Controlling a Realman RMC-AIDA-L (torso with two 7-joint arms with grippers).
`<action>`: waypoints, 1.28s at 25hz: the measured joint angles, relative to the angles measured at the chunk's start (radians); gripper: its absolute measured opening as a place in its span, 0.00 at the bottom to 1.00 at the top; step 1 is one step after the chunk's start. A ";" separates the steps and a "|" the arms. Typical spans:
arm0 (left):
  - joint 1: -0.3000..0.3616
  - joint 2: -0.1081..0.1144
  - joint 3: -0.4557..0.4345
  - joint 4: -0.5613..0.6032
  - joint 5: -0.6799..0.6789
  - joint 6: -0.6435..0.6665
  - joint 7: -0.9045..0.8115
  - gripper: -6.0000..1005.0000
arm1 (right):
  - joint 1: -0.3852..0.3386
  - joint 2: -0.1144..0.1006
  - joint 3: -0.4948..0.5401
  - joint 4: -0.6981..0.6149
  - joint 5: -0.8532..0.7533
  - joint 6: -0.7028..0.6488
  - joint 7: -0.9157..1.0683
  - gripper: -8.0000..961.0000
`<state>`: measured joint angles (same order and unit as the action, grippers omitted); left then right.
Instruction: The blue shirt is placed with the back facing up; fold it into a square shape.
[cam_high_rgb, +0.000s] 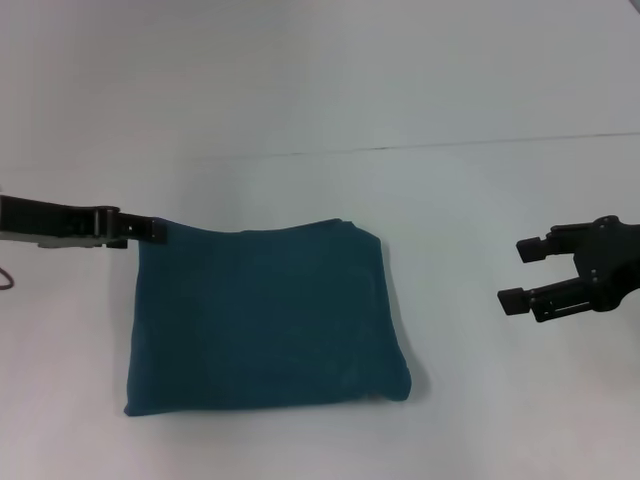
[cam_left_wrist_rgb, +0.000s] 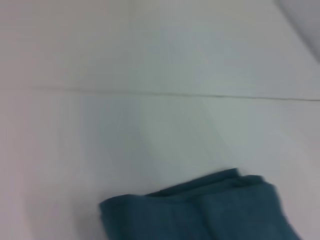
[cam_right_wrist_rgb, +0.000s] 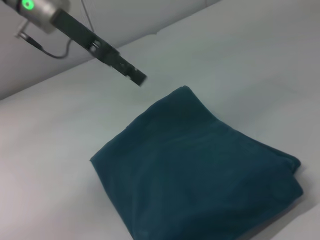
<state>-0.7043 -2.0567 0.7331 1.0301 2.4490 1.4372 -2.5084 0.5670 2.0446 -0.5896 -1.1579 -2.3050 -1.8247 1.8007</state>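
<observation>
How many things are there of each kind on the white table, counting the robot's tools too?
Blue shirt, folded into a squarish bundle: 1
Robot tools: 2, the left tool at the shirt's far left corner, the right tool open, off to the shirt's right
White table: 1
Total: 4

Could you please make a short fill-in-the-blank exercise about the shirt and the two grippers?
1. The blue shirt lies folded into a roughly ____ shape.
2. The left gripper is at the shirt's far ____ corner.
3. The right gripper, away from the shirt, has its fingers ____.

Missing words: square; left; open
</observation>
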 joint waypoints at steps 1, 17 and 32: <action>0.026 -0.006 -0.001 0.044 -0.027 0.033 0.020 0.46 | 0.000 0.000 -0.001 -0.002 0.001 0.000 0.002 0.97; 0.398 -0.114 -0.210 0.207 -0.400 0.422 0.524 0.94 | -0.039 0.019 -0.003 -0.011 0.007 -0.048 -0.038 0.97; 0.466 -0.113 -0.323 0.125 -0.330 0.509 0.722 0.96 | -0.170 0.044 0.012 -0.003 0.048 -0.071 -0.146 0.97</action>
<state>-0.2382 -2.1699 0.4104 1.1555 2.1190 1.9459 -1.7862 0.3969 2.0885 -0.5780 -1.1606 -2.2574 -1.8956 1.6543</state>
